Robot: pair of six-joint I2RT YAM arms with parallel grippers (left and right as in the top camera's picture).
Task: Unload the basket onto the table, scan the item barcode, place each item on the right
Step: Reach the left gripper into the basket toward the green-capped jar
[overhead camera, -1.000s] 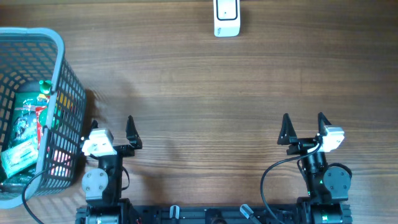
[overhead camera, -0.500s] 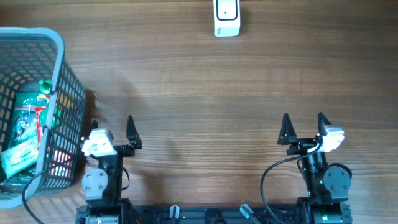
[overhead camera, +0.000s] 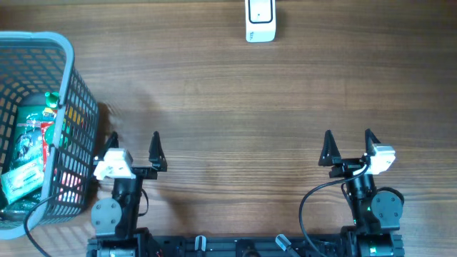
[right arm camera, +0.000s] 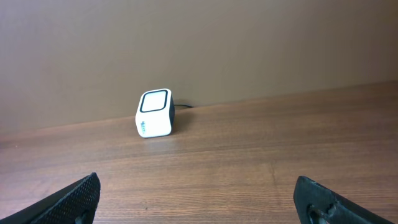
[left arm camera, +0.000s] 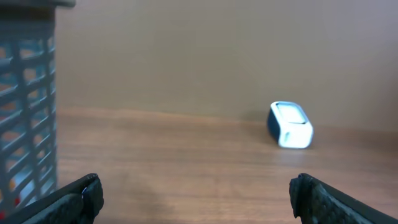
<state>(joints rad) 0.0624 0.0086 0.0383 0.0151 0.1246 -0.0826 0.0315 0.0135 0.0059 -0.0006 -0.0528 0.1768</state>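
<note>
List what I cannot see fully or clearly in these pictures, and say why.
- Overhead: the packets in the basket overlap and run past the left edge; labels too small, no barcode shows.
- Overhead: the scanner is cut off by the top edge.
- Left wrist: the basket wall is blurred and hides its contents.

The overhead camera looks straight down on the brown wooden table (overhead camera: 235,93) from high above, while both wrist cameras sit low by its near edge, facing level toward the far edge, where all three views share the small white box-shaped scanner (overhead camera: 260,20).
</note>
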